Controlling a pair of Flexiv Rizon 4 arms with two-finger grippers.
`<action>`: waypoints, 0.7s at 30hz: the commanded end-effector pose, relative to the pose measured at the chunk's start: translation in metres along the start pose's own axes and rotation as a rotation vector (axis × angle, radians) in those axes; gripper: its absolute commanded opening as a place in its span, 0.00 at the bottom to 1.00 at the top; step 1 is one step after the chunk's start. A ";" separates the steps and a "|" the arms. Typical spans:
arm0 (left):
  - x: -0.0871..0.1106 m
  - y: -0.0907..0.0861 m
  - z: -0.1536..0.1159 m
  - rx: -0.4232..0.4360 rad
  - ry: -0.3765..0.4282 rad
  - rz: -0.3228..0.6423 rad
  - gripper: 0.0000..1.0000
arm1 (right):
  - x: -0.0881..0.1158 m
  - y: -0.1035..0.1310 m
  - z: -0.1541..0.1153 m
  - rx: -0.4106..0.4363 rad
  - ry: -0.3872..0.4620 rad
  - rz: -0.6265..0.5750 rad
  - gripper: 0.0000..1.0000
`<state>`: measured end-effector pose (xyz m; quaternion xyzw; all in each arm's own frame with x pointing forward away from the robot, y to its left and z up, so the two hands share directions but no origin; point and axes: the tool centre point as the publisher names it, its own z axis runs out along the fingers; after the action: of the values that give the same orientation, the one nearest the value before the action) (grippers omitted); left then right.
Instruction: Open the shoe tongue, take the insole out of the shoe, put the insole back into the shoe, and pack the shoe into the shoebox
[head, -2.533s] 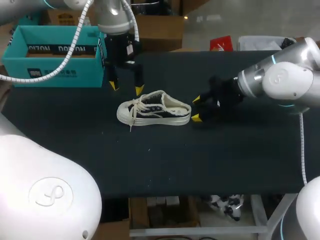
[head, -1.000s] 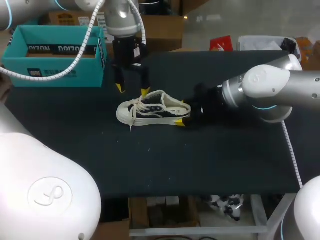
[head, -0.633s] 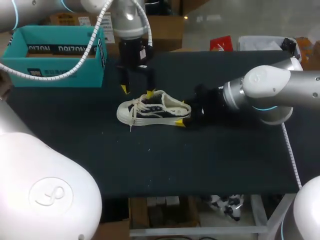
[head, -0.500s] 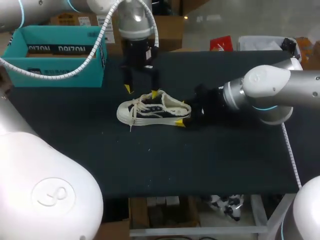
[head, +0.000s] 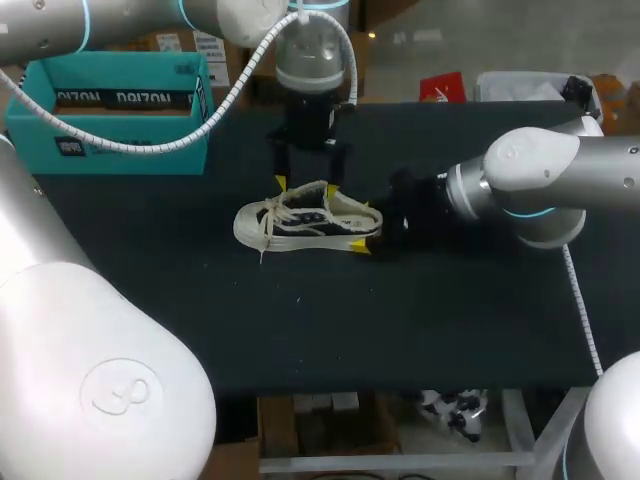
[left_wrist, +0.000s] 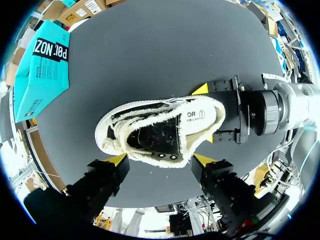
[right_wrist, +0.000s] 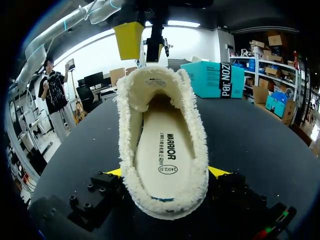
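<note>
1. Grip at the heel comes first: the right claw is narrowed on the heel of the black canvas low-top shoe with frayed edging. One yellow tip sits on each side, and the claw looks to pin the shoe to the black desk. If that hold slackens, I judge the shoe slides when the tongue is pulled.
2. The left claw hangs wide above the shoe's middle, one tip on either side, and touches nothing I can see.
3. The dark fabric tongue lies directly under that claw, beside the white cotton laces. The claw should come down on the tongue's free edge and close on the tongue alone.
4. The pull should be slow and toward the toe, since the loose laces could snag a fingertip.
5. The pale printed insole lies flat inside, just ahead of the right claw, so the mouth should open wide enough to reach it.
6. The teal cardboard shoebox stands well apart from both claws.
</note>
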<state>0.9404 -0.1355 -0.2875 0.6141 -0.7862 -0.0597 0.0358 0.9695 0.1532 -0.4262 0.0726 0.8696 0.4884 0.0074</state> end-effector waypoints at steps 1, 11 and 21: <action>0.008 0.000 0.008 0.012 -0.044 -0.032 0.71 | 0.000 -0.004 0.001 -0.001 0.000 0.000 0.00; 0.010 -0.009 0.019 -0.012 -0.087 -0.089 0.65 | 0.000 -0.004 0.001 -0.001 0.000 0.000 0.00; 0.004 -0.013 0.024 0.002 -0.122 -0.146 0.00 | 0.000 -0.004 0.001 -0.001 0.000 0.000 0.00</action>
<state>0.9477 -0.1401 -0.3128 0.6650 -0.7405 -0.0953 -0.0152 0.9694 0.1534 -0.4262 0.0732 0.8699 0.4878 0.0075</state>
